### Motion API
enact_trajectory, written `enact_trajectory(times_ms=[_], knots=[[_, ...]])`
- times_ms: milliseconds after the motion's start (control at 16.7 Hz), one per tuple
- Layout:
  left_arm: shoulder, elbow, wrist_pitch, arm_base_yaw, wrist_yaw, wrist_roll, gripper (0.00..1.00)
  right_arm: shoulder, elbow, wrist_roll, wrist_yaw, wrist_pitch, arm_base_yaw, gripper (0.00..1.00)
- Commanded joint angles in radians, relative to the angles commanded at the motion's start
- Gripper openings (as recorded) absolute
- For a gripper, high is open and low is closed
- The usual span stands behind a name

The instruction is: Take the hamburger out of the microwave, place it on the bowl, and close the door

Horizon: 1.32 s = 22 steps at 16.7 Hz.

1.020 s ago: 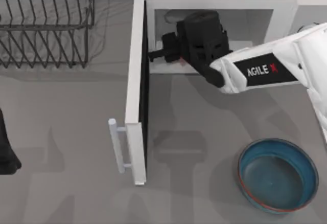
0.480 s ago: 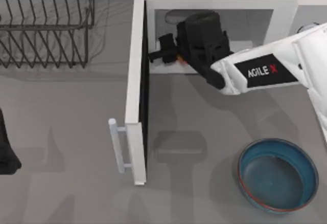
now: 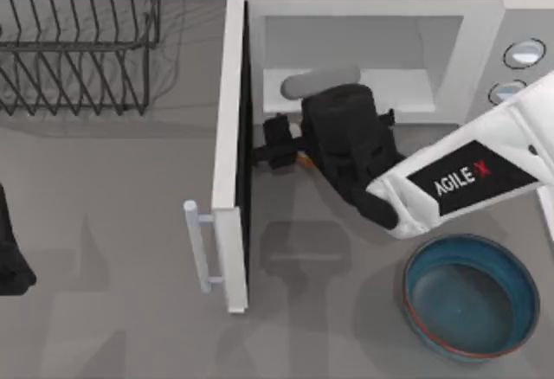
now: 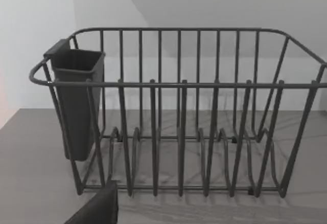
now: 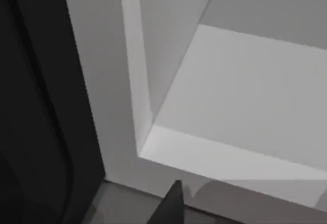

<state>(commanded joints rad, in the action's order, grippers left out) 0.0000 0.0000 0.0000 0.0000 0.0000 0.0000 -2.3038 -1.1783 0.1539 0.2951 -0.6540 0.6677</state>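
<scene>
The white microwave [image 3: 472, 17] stands at the back with its door [image 3: 227, 137] swung wide open toward the front. My right gripper [image 3: 275, 147] hangs just outside the cavity mouth, close to the door's dark inner face, shut on the hamburger [image 3: 304, 161]. Only an orange sliver of the hamburger shows under the black wrist. The teal bowl [image 3: 430, 268] with its reddish rim sits at the front right, below the right forearm. In the right wrist view one dark fingertip [image 5: 171, 206] points at the pale cavity floor [image 5: 245, 91], with the door's dark edge [image 5: 30, 106] alongside.
A wire dish rack [image 3: 78, 41] occupies the back left, and the left wrist view faces the same rack [image 4: 179, 106] with its dark cup [image 4: 76, 101]. My left arm [image 3: 10, 258] is parked at the left edge. The door handle [image 3: 201, 245] juts left. Two dials [image 3: 525, 52] mark the microwave's side panel.
My right gripper has drawn back out of the cavity toward the front, carrying the hamburger with it. The cavity interior is now uncovered. The door, the bowl and the left arm have not moved.
</scene>
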Motion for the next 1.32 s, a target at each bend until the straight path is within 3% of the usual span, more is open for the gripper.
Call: enact_trajectory(times_ms=[420,900,1320], knots=[[0.000,0.000,0.000,0.000,0.000,0.000,1.00,0.178,0.357,0.064,0.121,-0.170,0.138,0.00],[0.000,0.000,0.000,0.000,0.000,0.000,1.00,0.208,0.355,0.067,0.124,-0.151,0.136,0.00],[0.000,0.000,0.000,0.000,0.000,0.000,1.00,0.389,0.307,0.066,0.121,0.079,0.136,0.00]])
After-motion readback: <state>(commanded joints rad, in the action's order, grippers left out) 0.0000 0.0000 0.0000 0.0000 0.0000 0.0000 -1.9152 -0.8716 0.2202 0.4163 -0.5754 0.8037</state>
